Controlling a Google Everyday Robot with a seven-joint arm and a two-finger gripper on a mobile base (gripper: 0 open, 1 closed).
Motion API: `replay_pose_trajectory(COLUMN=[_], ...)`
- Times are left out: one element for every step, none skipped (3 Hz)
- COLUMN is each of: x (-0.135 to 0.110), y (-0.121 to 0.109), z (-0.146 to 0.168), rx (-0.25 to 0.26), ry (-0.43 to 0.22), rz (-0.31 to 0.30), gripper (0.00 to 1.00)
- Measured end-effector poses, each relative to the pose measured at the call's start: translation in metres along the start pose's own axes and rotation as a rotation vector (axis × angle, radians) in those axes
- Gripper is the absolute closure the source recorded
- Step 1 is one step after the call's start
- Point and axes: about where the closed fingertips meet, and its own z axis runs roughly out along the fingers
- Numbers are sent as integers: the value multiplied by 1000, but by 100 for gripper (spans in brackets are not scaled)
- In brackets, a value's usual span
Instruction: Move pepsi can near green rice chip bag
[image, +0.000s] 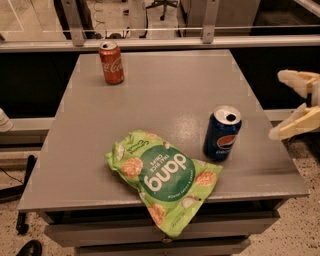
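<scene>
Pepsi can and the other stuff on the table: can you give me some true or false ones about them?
1. The pepsi can stands upright on the table. True.
2. The pincer is squeezing the pepsi can. False: it is open, out past the table's right edge, and not touching the can.
3. The green rice chip bag hangs a little over the table's front edge. True.
4. The red Coca-Cola can lies tipped over right next to the bag. False: it stands upright near the far left corner, well away from the bag.
</scene>
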Motion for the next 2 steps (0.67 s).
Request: replay_pose_trajectory(x=[-24, -29], y=[-35, -41], z=[2, 1], rx=[72, 88], ry=[-71, -81], rz=[-50, -57], gripper=[0, 0])
